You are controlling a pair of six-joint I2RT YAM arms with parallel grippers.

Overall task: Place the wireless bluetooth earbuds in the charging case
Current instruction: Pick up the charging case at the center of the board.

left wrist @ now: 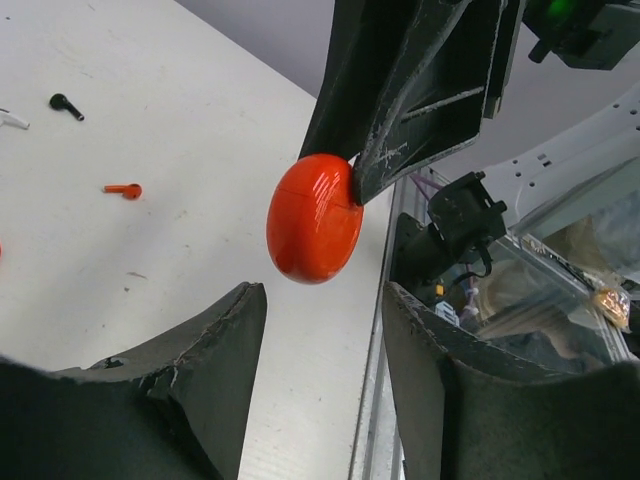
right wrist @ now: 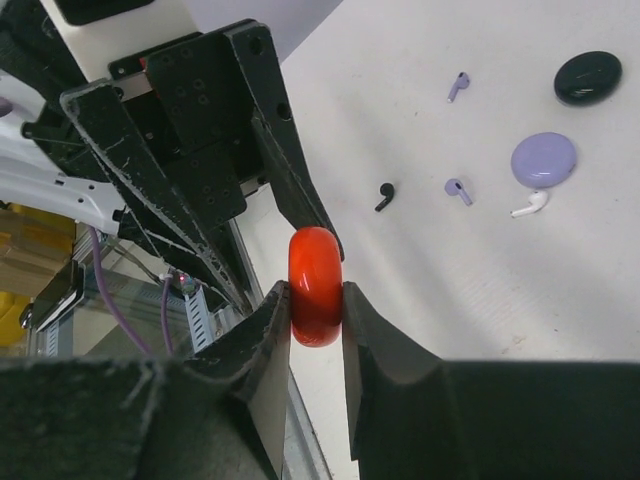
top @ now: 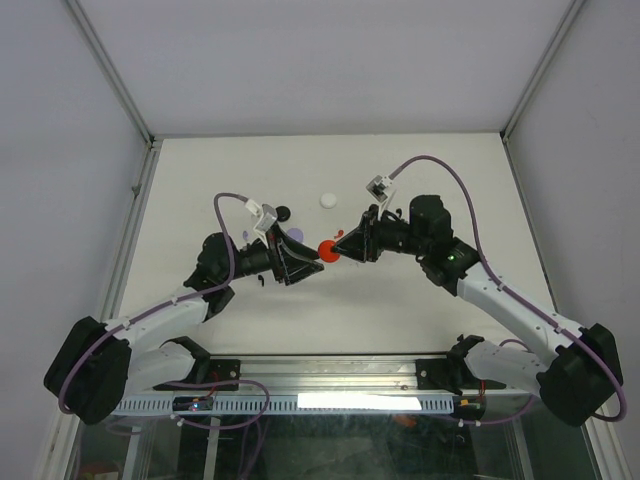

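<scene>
White tabletop (top: 400, 300) strewn with tiny stemmed earbuds (right wrist: 386, 195); glossy red case (right wrist: 316, 260) pinched edgewise by right gripper (right wrist: 316, 292); left gripper (left wrist: 322, 295) agape, empty.

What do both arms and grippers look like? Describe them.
The left arm and right arm: white links, black joints, purple cables along each. The left gripper and right gripper: black, wedge-shaped scuffed fingers; white wrist cameras. A green light glows on the right arm.
</scene>
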